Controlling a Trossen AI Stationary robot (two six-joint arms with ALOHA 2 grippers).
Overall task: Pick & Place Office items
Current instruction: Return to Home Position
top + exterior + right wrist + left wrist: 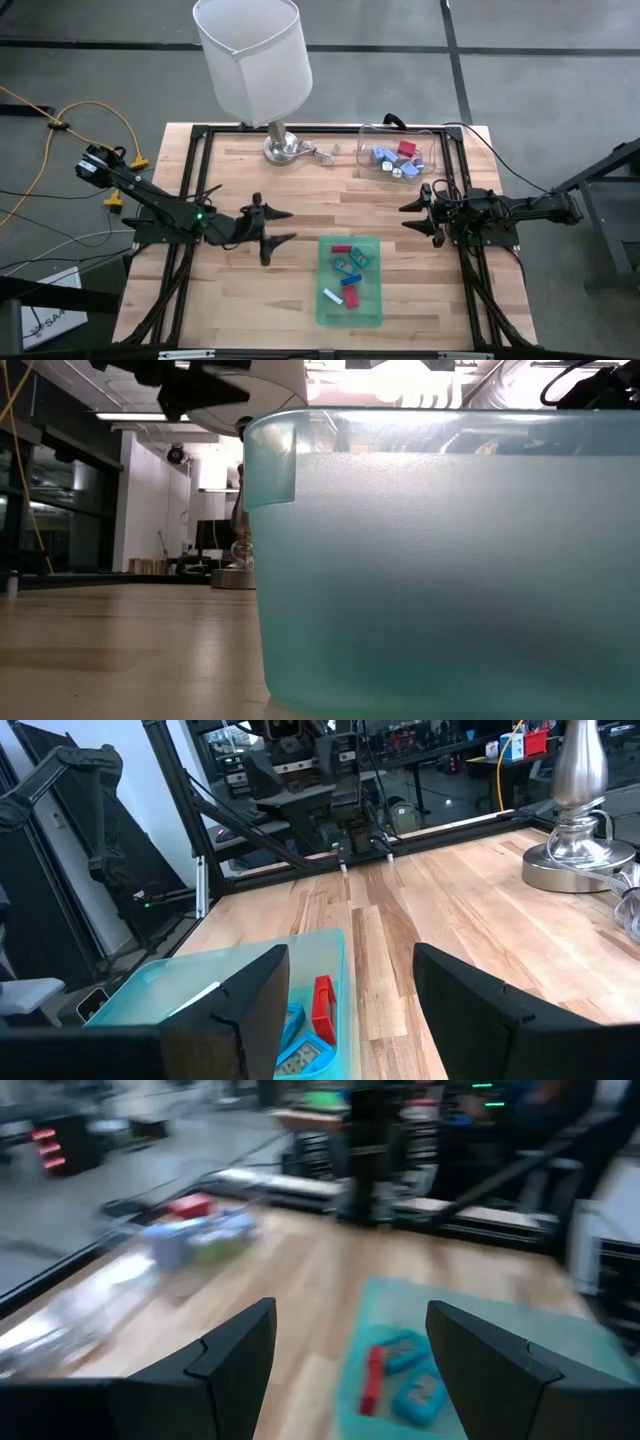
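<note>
Both claws hang partly open and empty above the surface [250, 300]: the left claw [290, 226] beside the one tray [366, 312], the right claw [404, 216] near the one container [427, 140]. Six office items [351, 297] lie in the tray, and roughly seven are bunched in the container.

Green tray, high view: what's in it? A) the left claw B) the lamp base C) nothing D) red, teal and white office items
D: small red, teal and white office items lie in the green tray; the left claw and right claw are open, off to its sides.
</note>
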